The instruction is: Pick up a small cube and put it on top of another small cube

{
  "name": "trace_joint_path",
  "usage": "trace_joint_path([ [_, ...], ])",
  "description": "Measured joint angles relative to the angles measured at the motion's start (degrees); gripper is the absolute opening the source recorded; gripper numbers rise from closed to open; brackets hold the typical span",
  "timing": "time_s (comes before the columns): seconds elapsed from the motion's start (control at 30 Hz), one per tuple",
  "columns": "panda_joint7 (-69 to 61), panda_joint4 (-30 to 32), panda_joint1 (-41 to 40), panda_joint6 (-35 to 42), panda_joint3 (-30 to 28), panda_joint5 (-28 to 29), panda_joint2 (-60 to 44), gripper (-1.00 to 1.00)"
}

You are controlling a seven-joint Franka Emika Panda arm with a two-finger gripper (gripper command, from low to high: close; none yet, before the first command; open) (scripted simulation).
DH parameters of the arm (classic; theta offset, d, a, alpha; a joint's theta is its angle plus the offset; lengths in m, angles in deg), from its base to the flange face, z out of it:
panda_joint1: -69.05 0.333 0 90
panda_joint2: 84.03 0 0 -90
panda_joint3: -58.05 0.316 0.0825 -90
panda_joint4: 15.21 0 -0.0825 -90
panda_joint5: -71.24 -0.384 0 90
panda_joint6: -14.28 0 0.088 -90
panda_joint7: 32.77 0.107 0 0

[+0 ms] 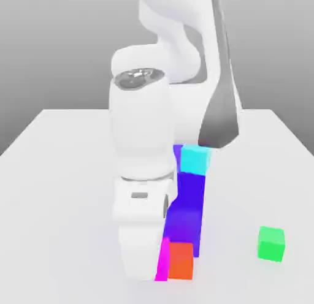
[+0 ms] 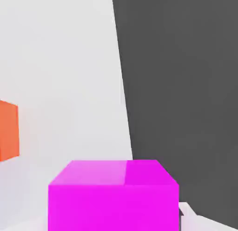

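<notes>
One magenta cube (image 2: pixel 114 207) is clamped between the two fingers of the gripper (image 2: pixel 114 223), the jaws closed on its sides. Being a cube, it has no long axis to name; in the hand view its large face sits square, edges running parallel to the picture's borders. In the exterior view it appears as a narrow, nearly upright magenta strip, partly hidden by the white hand, low and a little to the exterior view's right of it.

One orange-red cube (image 1: pixel 181 260) stands near it, on the exterior view's right; the hand view shows a strip of pale surface between the two. Just behind that rises one big blue-violet block (image 1: pixel 186 211), its long side running up the exterior view. One cyan cube (image 1: pixel 195 160) overlaps the block's upper part there; whether they touch, I cannot tell.

One green cube (image 1: pixel 270 244) sits well apart on the pale table (image 1: pixel 233 198), toward the exterior view's right, with nothing on top of it. Small cubes total four, blocks one. One white arm (image 1: pixel 141 125) reaches down over the group, covering part of the block.
</notes>
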Motion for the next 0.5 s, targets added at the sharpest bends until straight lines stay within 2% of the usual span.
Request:
trace_joint_path([
  [0.2, -8.66, 3.34, 8.75, 2.01, 7.37, 7.42, 3.65, -1.0],
  [0.33, -15.47, 7.98, 15.69, 3.29, 10.97, 13.28, 6.45, -1.0],
  [0.5, -18.79, 9.36, 15.93, -2.36, 11.41, 12.85, 0.65, -1.0],
])
